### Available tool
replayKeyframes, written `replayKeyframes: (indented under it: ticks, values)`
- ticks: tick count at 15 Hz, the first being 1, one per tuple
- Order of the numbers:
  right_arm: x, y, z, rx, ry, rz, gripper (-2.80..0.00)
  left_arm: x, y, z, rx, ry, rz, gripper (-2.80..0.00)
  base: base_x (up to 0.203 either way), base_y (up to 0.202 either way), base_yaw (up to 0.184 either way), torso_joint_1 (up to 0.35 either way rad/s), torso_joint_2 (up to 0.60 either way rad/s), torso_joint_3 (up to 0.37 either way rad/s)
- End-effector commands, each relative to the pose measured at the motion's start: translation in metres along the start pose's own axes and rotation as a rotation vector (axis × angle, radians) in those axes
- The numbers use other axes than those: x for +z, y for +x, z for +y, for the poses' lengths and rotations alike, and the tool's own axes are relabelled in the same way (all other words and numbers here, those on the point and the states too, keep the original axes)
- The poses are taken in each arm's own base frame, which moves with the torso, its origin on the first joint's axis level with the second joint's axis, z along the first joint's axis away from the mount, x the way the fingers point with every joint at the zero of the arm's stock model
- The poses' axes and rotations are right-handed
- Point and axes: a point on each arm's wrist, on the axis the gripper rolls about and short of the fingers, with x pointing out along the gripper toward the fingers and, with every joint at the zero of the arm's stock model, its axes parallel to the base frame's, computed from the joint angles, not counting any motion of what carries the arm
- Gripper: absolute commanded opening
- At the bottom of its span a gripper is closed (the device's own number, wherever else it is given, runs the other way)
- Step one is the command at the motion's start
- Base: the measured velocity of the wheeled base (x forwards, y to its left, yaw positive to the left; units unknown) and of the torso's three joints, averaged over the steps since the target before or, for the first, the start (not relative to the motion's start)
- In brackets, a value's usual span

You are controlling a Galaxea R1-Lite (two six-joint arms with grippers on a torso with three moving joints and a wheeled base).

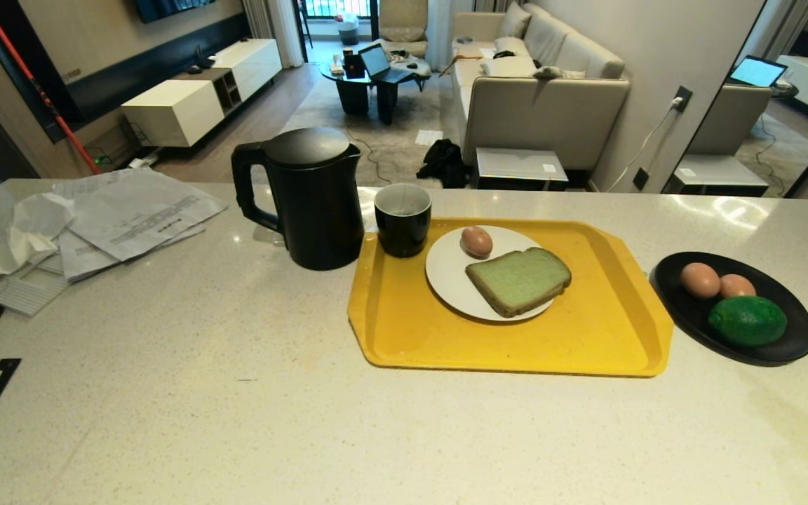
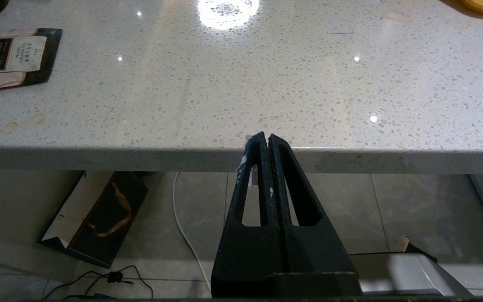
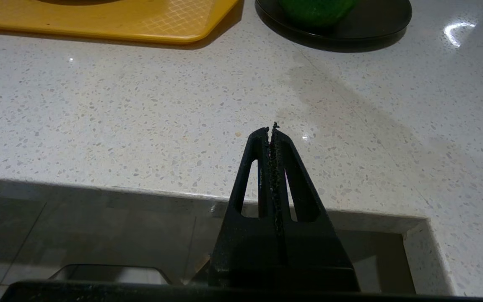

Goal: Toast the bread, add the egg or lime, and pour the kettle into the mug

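Sitting on the white plate [image 1: 446, 280] in the yellow tray [image 1: 607, 337]: the bread [image 1: 520, 280], with one egg [image 1: 476, 241] at eleven o'clock of it; standing at nine o'clock, the mug [image 1: 402, 219], then the kettle [image 1: 309, 198]; lying on the black dish [image 1: 790, 351] at three o'clock, the lime [image 1: 748, 320]. Hanging clenched and empty at the counter's near edge: left gripper [image 2: 266, 137], right gripper [image 3: 271, 130]; not yet risking rolling the egg or splashing past the small mug.

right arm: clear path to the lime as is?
Probably yes. The right claw is shut and parked at the counter's near edge, with bare counter between it and the black plate. The lime sits at the plate's near side, eggs behind it.
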Motion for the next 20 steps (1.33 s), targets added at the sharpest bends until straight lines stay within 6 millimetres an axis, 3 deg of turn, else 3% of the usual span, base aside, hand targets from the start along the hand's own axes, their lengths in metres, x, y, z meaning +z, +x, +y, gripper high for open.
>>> replayKeyframes:
  ticks: [1,20]
  values:
    - [0.0001,0.0,0.0,0.0,0.001,0.0,-2.8,0.0003,-0.0002,0.0,0.002,0.0,-0.002,-2.8,0.0,0.0,0.0,0.0,0.0,0.0]
    - [0.0001,0.0,0.0,0.0,0.001,0.0,-2.8,-0.0001,-0.0001,0.0,0.002,-0.005,-0.001,-2.8,0.0,0.0,0.0,0.0,0.0,0.0]
